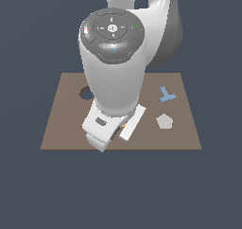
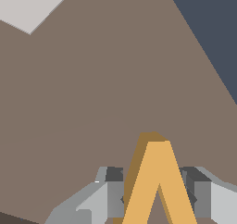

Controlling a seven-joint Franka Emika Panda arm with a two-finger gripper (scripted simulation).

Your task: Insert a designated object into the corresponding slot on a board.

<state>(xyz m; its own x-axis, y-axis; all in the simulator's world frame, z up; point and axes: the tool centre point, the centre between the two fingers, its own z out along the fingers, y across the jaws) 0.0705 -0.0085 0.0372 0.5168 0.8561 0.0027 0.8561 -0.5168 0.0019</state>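
Around everything we see only flat dark blue-grey; the brown board (image 1: 61,128) lies on it. Our fingers (image 2: 157,190) stand narrowly parted, one on each side of the orange V-shaped piece (image 2: 157,181), apparently clamping it, its point facing away from them. Our worry is alignment: we cannot see the V-shaped slot in either view, so a descent from here could press the piece onto solid board, or a slight twist could jam one arm on the cutout's edge. The exterior view shows the round hole (image 1: 85,93), the light-blue Y piece (image 1: 166,95) and the pale grey pentagon (image 1: 164,121), but the arm hides the grasp. Only the wrist view shows that.
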